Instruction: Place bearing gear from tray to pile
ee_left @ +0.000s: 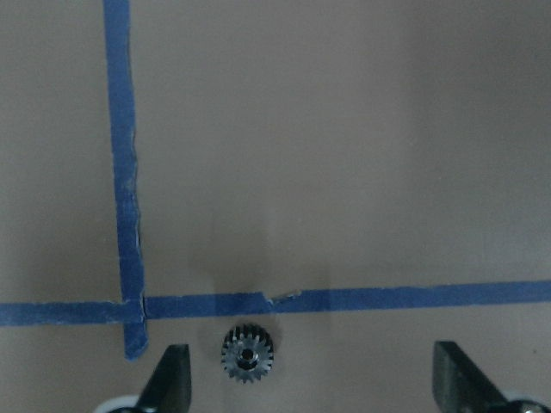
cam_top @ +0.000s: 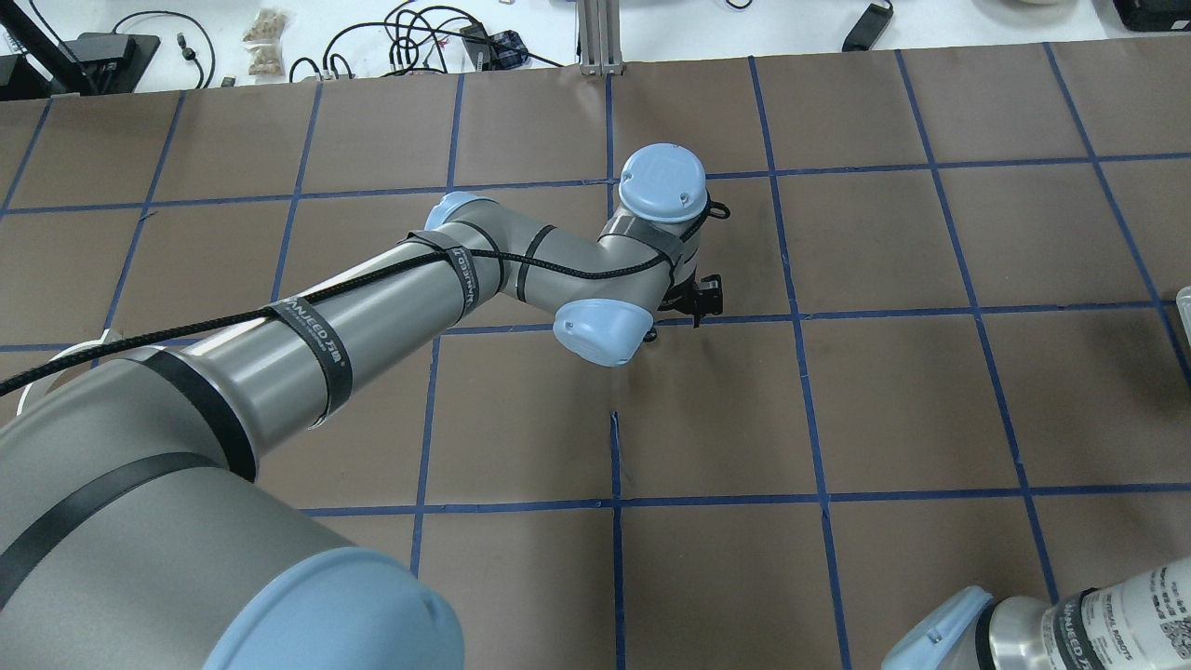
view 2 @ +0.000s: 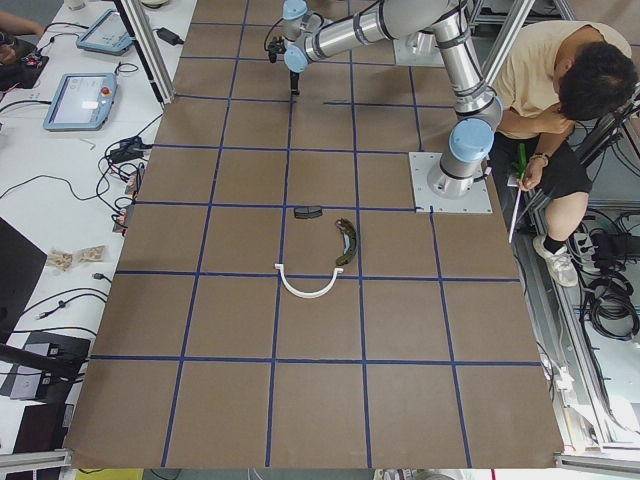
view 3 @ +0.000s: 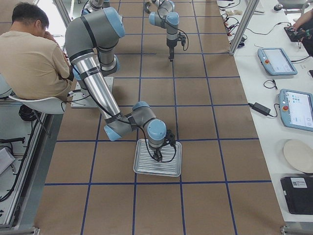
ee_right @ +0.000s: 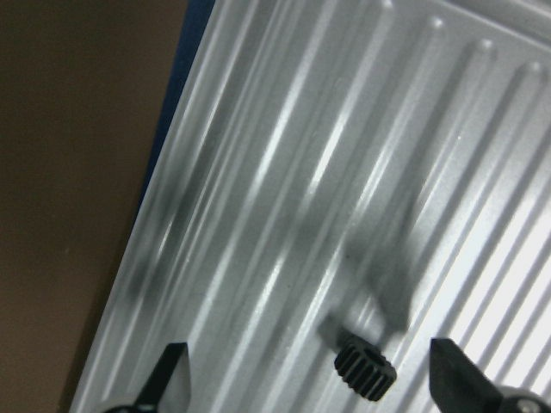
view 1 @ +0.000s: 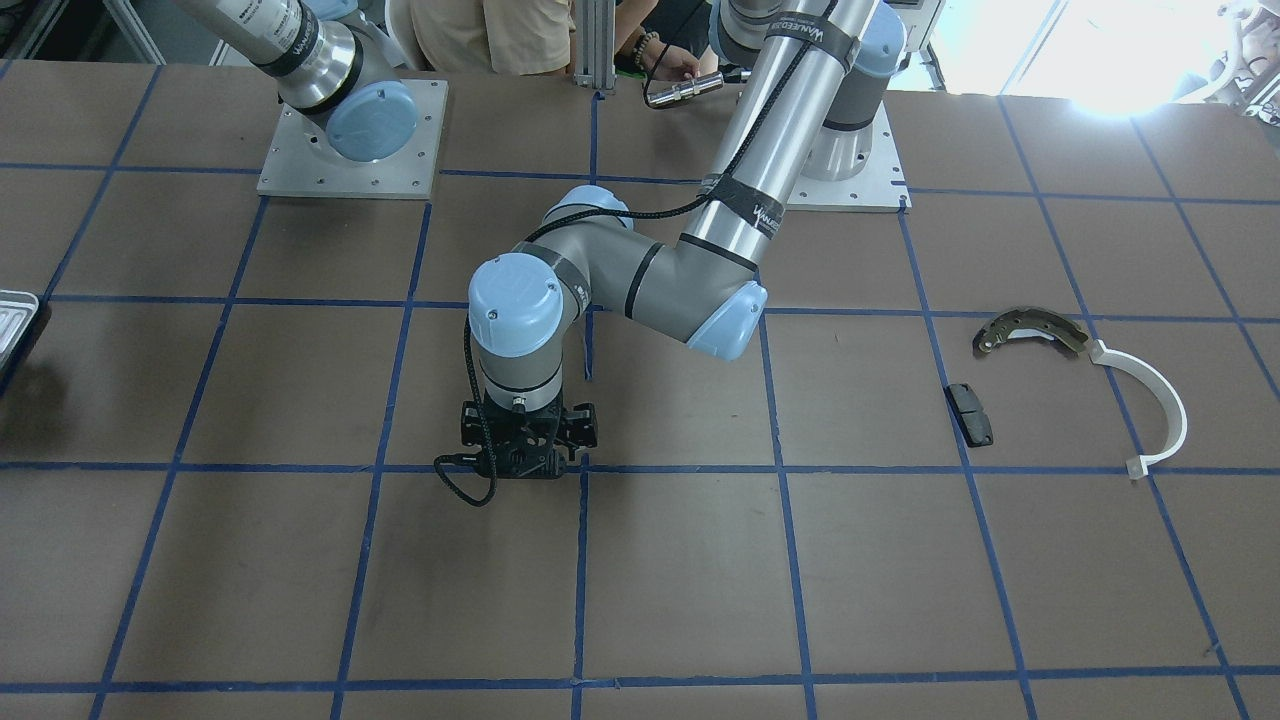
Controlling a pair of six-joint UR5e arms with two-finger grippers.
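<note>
Jaws: found spread on both grippers, pinching nothing. Spotted silver gear [ee_left: 248,353] loose on table [ee_left: 344,172] between jaws of left gripper [ee_left: 314,374]; black gear [ee_right: 365,370] on tray [ee_right: 284,172] between jaws of right gripper [ee_right: 314,374]. Judged neither delivered — pile [view 1: 1030,332] well off from both.

Black gear [ee_right: 365,372] on ribbed tray [ee_right: 284,215], silvery gear [ee_left: 248,353] flat on tabletop [ee_left: 344,172]

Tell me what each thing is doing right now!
Left claw, open, over silver gear.
Right claw, open, over black gear.
Silver gear, flat on the table, not held.
Black gear, lying in the tray, not held.
Pile, lying loose on the table.
</note>
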